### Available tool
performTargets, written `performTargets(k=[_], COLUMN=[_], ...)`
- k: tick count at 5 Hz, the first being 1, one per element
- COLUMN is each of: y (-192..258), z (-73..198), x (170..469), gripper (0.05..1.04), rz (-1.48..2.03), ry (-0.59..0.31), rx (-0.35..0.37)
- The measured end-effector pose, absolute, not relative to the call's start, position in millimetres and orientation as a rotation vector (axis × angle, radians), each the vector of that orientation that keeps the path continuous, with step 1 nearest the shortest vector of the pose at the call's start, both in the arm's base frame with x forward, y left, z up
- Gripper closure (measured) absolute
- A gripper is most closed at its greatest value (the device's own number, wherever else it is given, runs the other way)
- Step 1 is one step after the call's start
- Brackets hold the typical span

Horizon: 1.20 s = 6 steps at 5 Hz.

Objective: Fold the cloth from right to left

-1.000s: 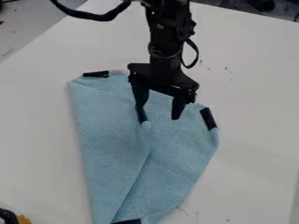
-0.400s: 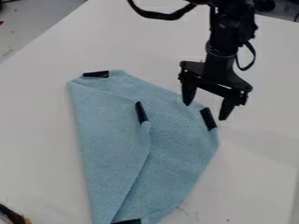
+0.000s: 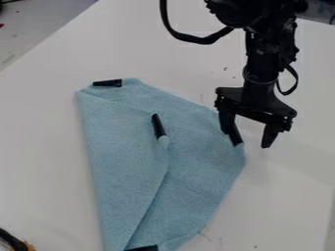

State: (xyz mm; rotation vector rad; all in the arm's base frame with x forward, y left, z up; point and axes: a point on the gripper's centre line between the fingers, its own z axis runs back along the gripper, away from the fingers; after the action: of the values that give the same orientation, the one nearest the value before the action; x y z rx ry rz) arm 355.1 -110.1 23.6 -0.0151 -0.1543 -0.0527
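The black gripper [image 3: 247, 139] hangs at the cloth's right corner with its fingers spread. Its left finger is in front of the black marker [image 3: 235, 137] on that corner, and its right finger is over the white table just past the cloth's edge. The light blue cloth [image 3: 196, 166] lies on the table, its left part folded over so that a flap corner with a black marker [image 3: 158, 126] rests near the middle. Other black markers sit at the cloth's top left [image 3: 107, 83] and bottom [image 3: 142, 248]. Whether the gripper touches the cloth, I cannot tell.
The white table [image 3: 46, 162] surrounds the cloth. A black and yellow object [image 3: 15, 241] is at the lower left edge. Dark equipment stands behind the table's far edge at the upper right.
The gripper has moved right from above the cloth's middle, then lower, to the right corner. It stays open. The cloth has not visibly moved.
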Motion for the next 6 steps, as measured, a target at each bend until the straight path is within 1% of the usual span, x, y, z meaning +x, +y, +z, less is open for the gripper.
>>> performTargets(k=[1, 3, 4, 5, 6], y=[-113, -108, -107, -103, -96], z=[10, 7, 8, 7, 30], x=[353, 357, 357, 356, 353], gripper=[0.133, 0.698, 0.883, 0.993, 1.023], rz=[-0.045, -0.025, -0.025, -0.017, 0.059], ry=[-0.133, -0.129, -0.117, -0.111, -0.145], rx=[-0.032, -0.044, -0.043, -0.019, 0.009])
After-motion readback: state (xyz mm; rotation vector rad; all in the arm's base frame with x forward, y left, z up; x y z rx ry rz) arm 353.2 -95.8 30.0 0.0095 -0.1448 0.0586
